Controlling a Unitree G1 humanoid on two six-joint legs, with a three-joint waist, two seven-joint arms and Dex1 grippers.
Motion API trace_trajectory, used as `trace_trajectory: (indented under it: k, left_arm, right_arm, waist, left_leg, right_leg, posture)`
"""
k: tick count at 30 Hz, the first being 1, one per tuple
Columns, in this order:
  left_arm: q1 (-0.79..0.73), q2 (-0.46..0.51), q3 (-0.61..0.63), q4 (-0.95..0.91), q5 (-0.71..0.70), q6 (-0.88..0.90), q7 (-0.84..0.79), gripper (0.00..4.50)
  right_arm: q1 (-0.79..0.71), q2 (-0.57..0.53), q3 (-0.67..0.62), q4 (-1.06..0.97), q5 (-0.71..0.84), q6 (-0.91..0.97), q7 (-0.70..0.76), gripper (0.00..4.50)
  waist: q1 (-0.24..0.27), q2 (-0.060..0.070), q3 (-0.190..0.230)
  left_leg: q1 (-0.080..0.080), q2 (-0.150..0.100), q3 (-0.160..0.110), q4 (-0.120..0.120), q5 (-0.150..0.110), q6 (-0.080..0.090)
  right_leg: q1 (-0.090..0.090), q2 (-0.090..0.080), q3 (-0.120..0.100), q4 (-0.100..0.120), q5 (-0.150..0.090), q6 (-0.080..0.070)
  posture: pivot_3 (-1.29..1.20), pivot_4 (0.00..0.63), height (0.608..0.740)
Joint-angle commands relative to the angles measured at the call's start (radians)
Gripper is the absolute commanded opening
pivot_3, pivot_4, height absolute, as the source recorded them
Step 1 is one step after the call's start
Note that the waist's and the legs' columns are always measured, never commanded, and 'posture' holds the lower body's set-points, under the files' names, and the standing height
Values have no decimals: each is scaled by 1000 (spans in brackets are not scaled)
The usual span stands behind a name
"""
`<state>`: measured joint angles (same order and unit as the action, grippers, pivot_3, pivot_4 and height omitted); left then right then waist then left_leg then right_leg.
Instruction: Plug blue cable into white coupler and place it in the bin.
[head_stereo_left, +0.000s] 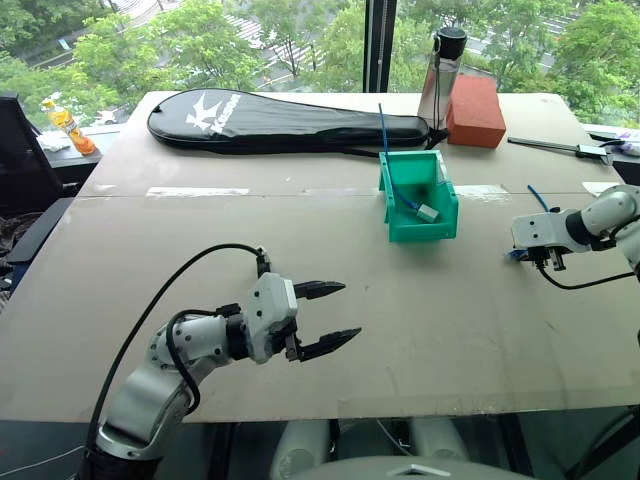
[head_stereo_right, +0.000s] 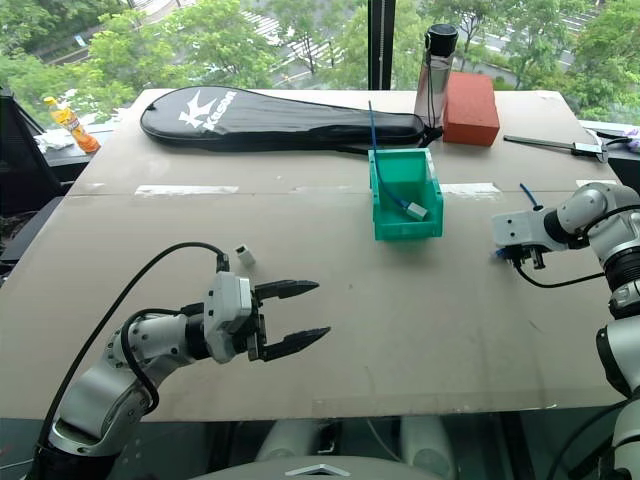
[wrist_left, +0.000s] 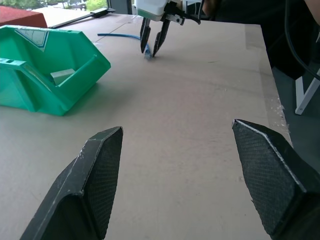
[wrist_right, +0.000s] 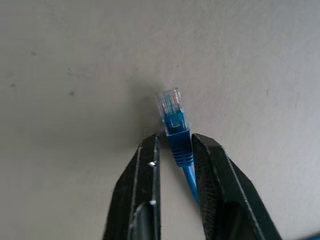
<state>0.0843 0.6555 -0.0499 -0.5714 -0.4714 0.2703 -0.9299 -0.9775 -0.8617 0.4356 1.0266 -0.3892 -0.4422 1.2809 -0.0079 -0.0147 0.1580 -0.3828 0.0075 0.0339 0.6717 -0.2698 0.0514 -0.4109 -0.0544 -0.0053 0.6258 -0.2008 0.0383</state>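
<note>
- Two hands are over the tabletop (head_stereo_left: 300, 215). The right hand (wrist_right: 175, 150) is on the right side, pointing down, and its two black fingers (wrist_right: 147, 170) are still a little apart around the blue cable (wrist_right: 176, 131), just behind the clear plug.
- The left hand (head_stereo_left: 328, 317) hangs near the front on the left. Its fingers are spread wide and hold nothing.
- The white coupler (head_stereo_right: 244, 255) sits on the tabletop just beyond the left hand, well apart from the cable.
- The bin (head_stereo_left: 418, 198) stands in the middle, farther back. Inside it lies another blue cable with a grey-white block (head_stereo_left: 428, 212) on its end.
- I think the step now is picking up the cable. To do it well, the grip should stay close behind the plug, so the tip does not wobble when it goes into the socket.
- The plug is clear, hard and boxy, with a soft-looking ribbed blue sleeve behind it. The cable is thin and bendy.
- The bin is shiny green plastic with slanted sides and a low front. The tabletop is flat, dull and pale brown.
</note>
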Motion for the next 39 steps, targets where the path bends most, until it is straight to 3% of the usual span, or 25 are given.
trace_trajectory:
  k: [1, 5, 7, 9, 11, 13, 17, 23, 24, 25, 28, 32, 35, 39]
  left_arm:
    - [8, -4, 4, -39, 1, -24, 7, 3594]
    - [25, -8, 12, -38, 9, -29, 23, 3594]
    - [34, -13, 20, -28, 17, -37, 35, 3594]
    - [42, -25, 17, -6, 46, -64, 51, 3594]
    - [52, -38, 8, 5, 66, -80, 65, 3594]
    - [60, -52, 4, 8, 77, -86, 82, 3594]
    - [64, -62, 12, 22, 101, -87, 109, 3594]
    - [56, -42, 27, 51, 117, -91, 102, 3594]
    - [51, -40, 30, 58, 119, -91, 101, 3594]
    - [47, -36, 31, 67, 128, -97, 100, 3594]
    - [22, -30, 36, 91, 135, -86, 106, 3594]
    - [-72, -25, 0, 123, 124, -28, 86, 3594]
    - [-153, -19, -38, 183, 147, -38, 42, 3594]
    - [-299, -42, -103, 294, 162, -31, -11, 3594]
  right_arm:
    - [-22, 10, 19, 68, -39, -9, 5, 25]
    - [-16, 27, -33, 1, 41, 59, 112, 25]
    - [32, 34, -75, -182, 127, 259, 226, 25]
    - [140, 7, -84, -531, 207, 514, 311, 25]
    - [230, 15, -83, -841, 237, 729, 322, 25]
    - [263, 78, -59, -1025, 231, 897, 261, 25]
    - [251, 215, 37, -1120, 142, 1042, 124, 25]
    - [205, 344, 127, -1004, 88, 1024, 0, 25]
    - [203, 359, 124, -983, 97, 1010, -13, 747]
    - [210, 381, 105, -967, 116, 1000, -35, 1011]
    - [260, 375, 52, -1017, 159, 990, -58, 2539]
    - [358, 359, -155, -1229, 325, 1037, -79, 4365]
    - [448, 339, -279, -1355, 436, 1082, -102, 4365]
    - [681, 374, -536, -1556, 638, 1178, -182, 4365]
  waist:
    - [-3, 0, 0]
    - [-3, 0, 0]
    - [-3, 0, 0]
    - [-2, 1, 0]
    - [-3, 3, 1]
    - [-3, 4, 1]
    - [-3, 4, 1]
    - [-1, 3, 0]
    - [-3, 2, 0]
    - [-3, 2, 0]
    - [-5, 1, 0]
    - [2, 3, 1]
    - [9, 3, 1]
    - [30, 2, 1]
  left_leg:
    - [0, 0, 0, 0, 0, 0]
    - [0, 0, 0, 0, 0, 0]
    - [0, 0, 0, -1, 0, 0]
    - [-1, 1, -2, -2, 0, 0]
    - [-2, 2, -5, -3, 0, 0]
    - [-2, 2, -6, -4, 0, 0]
    - [-4, 2, -7, -3, 0, -1]
    - [-5, -2, -8, -1, 0, -1]
    - [-5, -2, -8, -1, 0, -1]
    - [-5, -2, -8, -1, 0, -1]
    - [-4, -1, -9, -2, 0, -1]
    - [-7, -1, -10, -2, 0, -1]
    - [-14, -2, -12, -1, 0, -1]
    - [-14, -2, -12, -1, 0, -1]
  right_leg:
    - [0, 0, 0, 0, 0, 0]
    - [0, -1, 0, 0, 0, 0]
    - [0, -1, 0, 0, 0, 0]
    - [-1, -6, 0, 0, 0, 0]
    - [-2, -6, -1, 1, 0, 0]
    - [-3, -6, -2, 1, 0, -1]
    - [-4, -6, -3, 1, 0, -1]
    - [-4, -8, -7, 1, 0, -1]
    - [-4, -9, -7, 1, 0, -1]
    - [-4, -8, -7, 1, 0, -1]
    - [-4, -6, -8, 1, 0, -1]
    - [-5, -6, -10, 1, 0, -1]
    - [-10, -2, -10, 1, 3, 3]
    - [-9, -1, -11, -1, 2, 4]
  posture:
    - [0, 150, 740]
    - [0, 150, 740]
    - [0, 150, 740]
    - [0, 150, 740]
    - [0, 150, 740]
    - [0, 150, 740]
    - [0, 150, 740]
    - [0, 150, 740]
    - [0, 150, 740]
    - [0, 150, 740]
    - [0, 150, 740]
    - [0, 150, 740]
    - [0, 150, 740]
    - [0, 150, 740]
